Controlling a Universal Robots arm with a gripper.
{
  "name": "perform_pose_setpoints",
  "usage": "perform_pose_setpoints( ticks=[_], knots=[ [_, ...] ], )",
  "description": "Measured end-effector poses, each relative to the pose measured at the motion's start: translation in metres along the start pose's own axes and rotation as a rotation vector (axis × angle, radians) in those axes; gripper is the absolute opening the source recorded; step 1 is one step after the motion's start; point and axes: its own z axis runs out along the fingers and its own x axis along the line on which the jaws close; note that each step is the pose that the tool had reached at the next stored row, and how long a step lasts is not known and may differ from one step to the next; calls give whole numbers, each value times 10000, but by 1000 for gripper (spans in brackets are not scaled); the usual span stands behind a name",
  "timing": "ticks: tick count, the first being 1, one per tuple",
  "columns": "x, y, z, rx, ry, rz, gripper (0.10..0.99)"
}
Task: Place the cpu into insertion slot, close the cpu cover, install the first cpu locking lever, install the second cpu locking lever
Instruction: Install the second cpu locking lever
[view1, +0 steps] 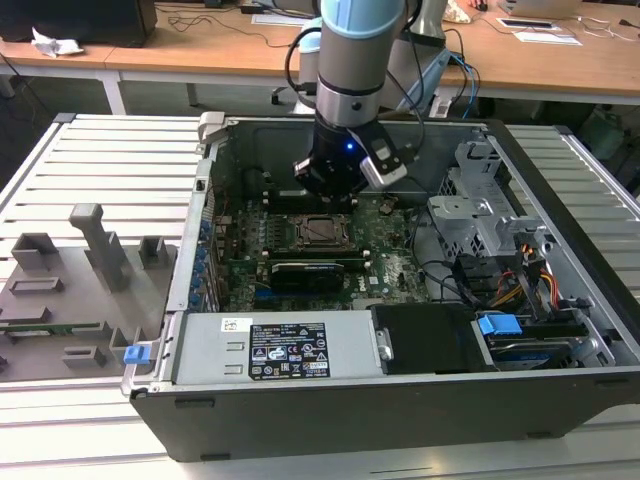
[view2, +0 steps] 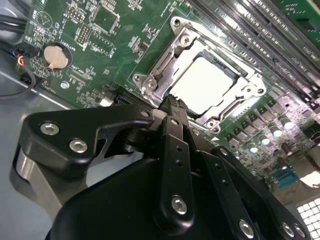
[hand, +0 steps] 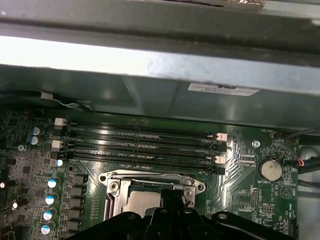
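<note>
- Black-and-white label (view1: 287, 352) on the power supply (view1: 200, 345), at 6 o'clock from the motherboard (view1: 390, 265): print too small to read.
- White sticker (hand: 223, 89) on the case wall (hand: 150, 95): print illegible.

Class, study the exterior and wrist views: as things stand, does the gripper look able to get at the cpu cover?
Probably yes. The gripper sits right at the edge of the cpu cover, which lies shut around the cpu, and nothing stands between them. The open case leaves access from above.
</note>
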Motion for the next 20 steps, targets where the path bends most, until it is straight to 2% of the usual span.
perform_pose_setpoints(
  ticks=[12, 15, 20],
  knots=[
    [7, -86, -9, 0, 0, 1, 106],
    [14, -158, -16, -1, -1, 1, 106],
    [16, -180, -18, -1, -1, 1, 106]
  ],
)
